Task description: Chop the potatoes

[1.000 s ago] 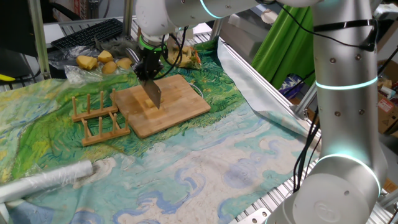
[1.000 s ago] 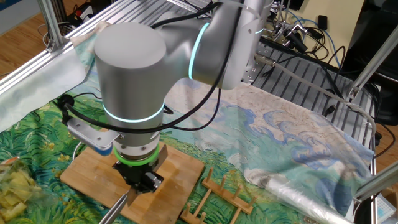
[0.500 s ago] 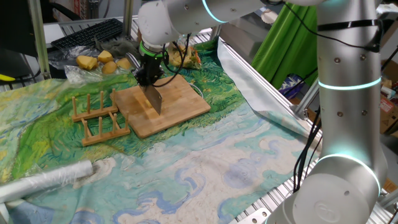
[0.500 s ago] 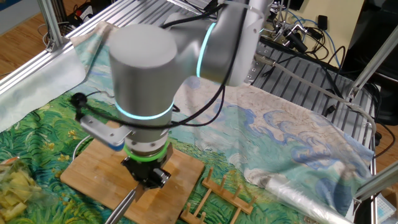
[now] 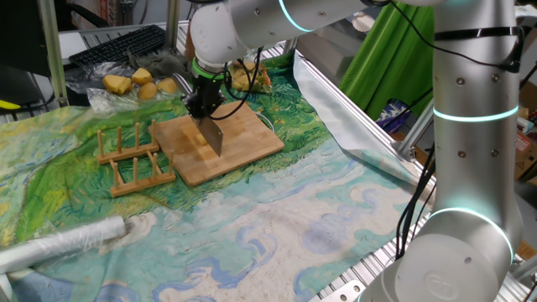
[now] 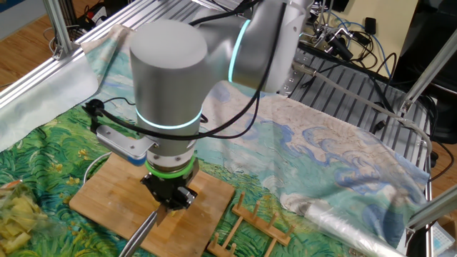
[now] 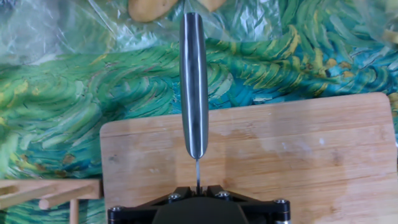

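So the cutting board [image 5: 220,139] sits on the cloth [image 5: 277,218], with the rack [image 5: 132,158] just beside it on its left. The knife [image 5: 211,133] hangs over the board's middle. Whole potatoes [image 5: 138,82] lie behind the board, and a plastic roll [image 5: 63,242] is near the front-left corner.

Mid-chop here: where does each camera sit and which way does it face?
One fixed view: in front of the table, facing the wooden board, peg rack and whole potatoes; part of the arm shows, knife in the gripper.
The other fixed view: opposite side, high, looking down past the arm's wrist.
Hand view: on the hand, looking along the blade; gripper base shows.
All share board and knife.
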### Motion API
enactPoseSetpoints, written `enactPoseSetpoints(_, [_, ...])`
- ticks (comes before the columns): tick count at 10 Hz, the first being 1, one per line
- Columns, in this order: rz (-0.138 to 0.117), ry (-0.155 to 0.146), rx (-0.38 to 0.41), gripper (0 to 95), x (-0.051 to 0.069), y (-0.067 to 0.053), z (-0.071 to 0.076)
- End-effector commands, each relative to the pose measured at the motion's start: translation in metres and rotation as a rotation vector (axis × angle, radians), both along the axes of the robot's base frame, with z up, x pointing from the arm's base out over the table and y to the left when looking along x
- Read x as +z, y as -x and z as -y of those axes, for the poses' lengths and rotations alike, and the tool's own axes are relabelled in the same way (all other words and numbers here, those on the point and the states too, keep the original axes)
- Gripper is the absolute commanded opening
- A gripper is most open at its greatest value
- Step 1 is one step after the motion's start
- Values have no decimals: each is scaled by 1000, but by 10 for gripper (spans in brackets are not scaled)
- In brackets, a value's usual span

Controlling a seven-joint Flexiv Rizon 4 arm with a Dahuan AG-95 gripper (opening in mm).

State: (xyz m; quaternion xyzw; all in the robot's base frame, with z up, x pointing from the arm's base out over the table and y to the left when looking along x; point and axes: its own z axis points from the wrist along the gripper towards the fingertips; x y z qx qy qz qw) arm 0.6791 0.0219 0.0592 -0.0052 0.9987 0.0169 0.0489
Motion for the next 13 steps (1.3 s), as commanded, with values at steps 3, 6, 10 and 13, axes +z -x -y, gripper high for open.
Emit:
enactPoseSetpoints(3, [1, 1, -1, 0, -4, 2, 1])
enactPoseSetpoints(6, [1, -6, -2, 0, -5, 3, 1])
enactPoseSetpoints(10, [1, -8, -5, 0, -5, 2, 1])
enactPoseSetpoints(13, [1, -11, -13, 0, -4, 3, -2])
